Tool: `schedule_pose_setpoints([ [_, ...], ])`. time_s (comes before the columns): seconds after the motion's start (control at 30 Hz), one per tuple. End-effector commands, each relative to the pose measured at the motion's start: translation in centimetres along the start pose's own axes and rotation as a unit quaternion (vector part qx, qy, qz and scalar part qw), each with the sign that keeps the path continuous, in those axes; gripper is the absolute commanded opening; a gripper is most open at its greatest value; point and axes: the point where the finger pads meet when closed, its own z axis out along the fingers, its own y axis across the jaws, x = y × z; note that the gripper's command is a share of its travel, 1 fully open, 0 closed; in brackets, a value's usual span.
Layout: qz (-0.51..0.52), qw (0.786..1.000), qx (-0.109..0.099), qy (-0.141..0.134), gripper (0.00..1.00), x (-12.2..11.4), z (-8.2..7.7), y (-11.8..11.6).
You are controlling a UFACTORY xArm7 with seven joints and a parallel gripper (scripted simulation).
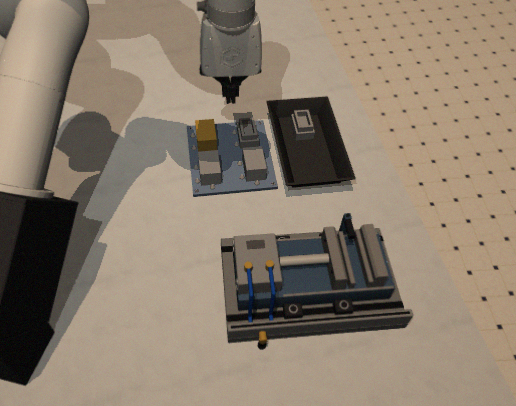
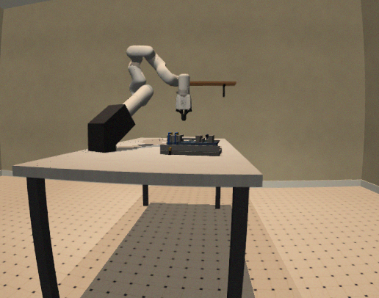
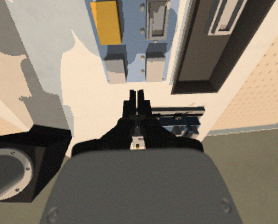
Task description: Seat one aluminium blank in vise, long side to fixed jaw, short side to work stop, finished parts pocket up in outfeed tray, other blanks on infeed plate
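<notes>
Looks like a little machine-tending cell set up in a plain room, more of a test workshop than a real factory floor. Everything sits on one white table (image 2: 137,170) with dark legs: a machine vise (image 1: 314,282) with blue hoses (image 1: 250,292) and a grey slide bed, a blue fixture plate (image 1: 232,188) studded with locating pins and loaded with metal blocks, and a black parts tray (image 1: 343,152) beside it. A white robot arm (image 2: 157,67) on a black pedestal (image 2: 108,128) leans over the lot. Around it there's just bare olive walls, a tiled floor (image 2: 321,236) with little dots, and one wooden wall shelf (image 2: 212,84).
</notes>
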Motion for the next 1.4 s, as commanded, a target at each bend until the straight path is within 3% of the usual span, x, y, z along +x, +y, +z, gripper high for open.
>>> schedule_pose_setpoints([
  [0.0,0.000,1.000,-0.002,0.000,0.00,0.0,0.2,0.1],
  [1.03,0.000,1.000,-0.002,0.000,0.00,0.3,5.3,0.1],
  [1.37,0.000,1.000,-0.002,0.000,0.00,0.3,6.2,0.1],
])
